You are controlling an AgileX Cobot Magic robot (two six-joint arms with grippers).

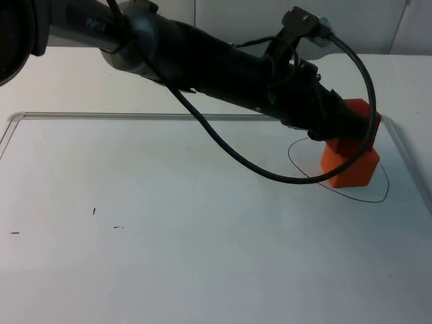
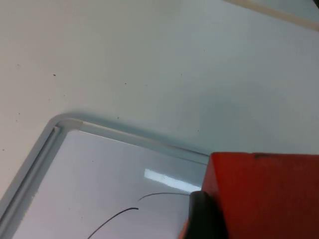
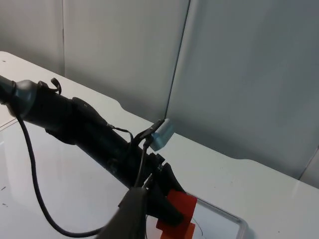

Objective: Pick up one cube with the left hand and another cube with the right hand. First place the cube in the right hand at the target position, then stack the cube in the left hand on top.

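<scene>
An orange cube (image 1: 351, 167) stands inside a thin black drawn circle (image 1: 368, 200) at the right of the white board. Directly on top of it is a red cube (image 1: 362, 112), turned a little against the lower one. My left arm reaches across from the upper left, and my left gripper (image 1: 352, 127) is shut on the red cube. In the left wrist view a black fingertip (image 2: 203, 215) presses against the red cube (image 2: 264, 194). The right wrist view looks down from a distance on the red cube (image 3: 182, 201) and the orange cube (image 3: 175, 231). My right gripper (image 3: 132, 219) waits raised, off to the side.
The white board's raised rim (image 1: 135, 116) runs along the far side and curves down near the cubes at the right (image 1: 408, 152). The rim's corner (image 2: 57, 130) lies close to the circle line (image 2: 114, 219). A grey partition wall (image 3: 239, 74) stands behind the table.
</scene>
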